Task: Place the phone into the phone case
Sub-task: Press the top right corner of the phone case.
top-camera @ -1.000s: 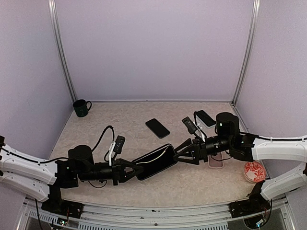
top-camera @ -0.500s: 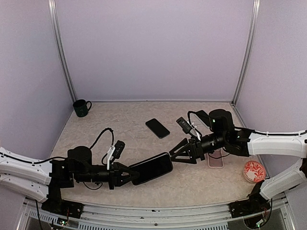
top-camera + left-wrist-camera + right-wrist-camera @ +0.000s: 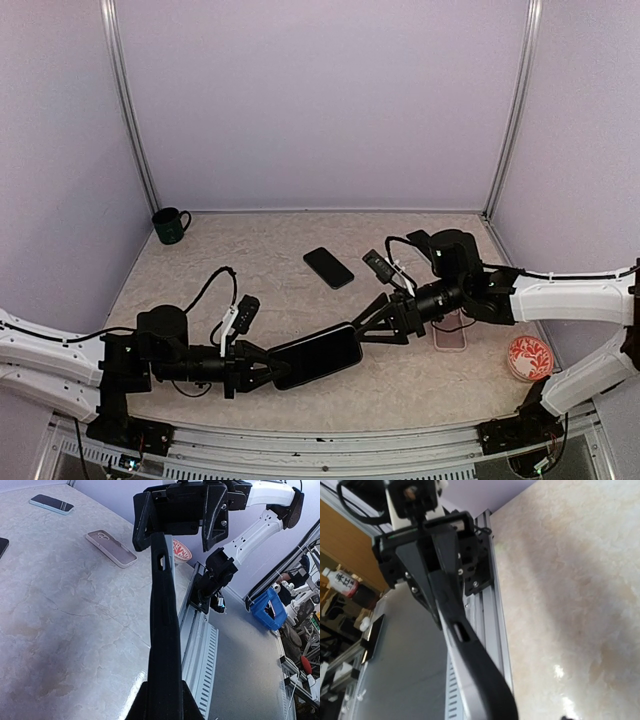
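Marbled beige surface (image 3: 420, 385) enclosed by lilac walls. Left gripper (image 3: 268, 365) is clamped on the near-left short end of the black phone case (image 3: 318, 355), which hangs clear of the surface near its front centre. Right gripper (image 3: 372, 322) stands with jaws wide at the opposite end, one jaw on either side of it, with no visible contact.

The long axis of the case runs from near left to far right, gripper to gripper. Its broad face is turned up toward the overhead camera, and both wrist views show only the thin edge with a side cutout. The phone is already in the case; another phone (image 3: 329, 267) lies flat farther back, well apart from the case.

Judged handling: light, thin and probably flexible, so liable to sag or twist when held by one end. The slick faces favour a pinch across the rim at each short end.
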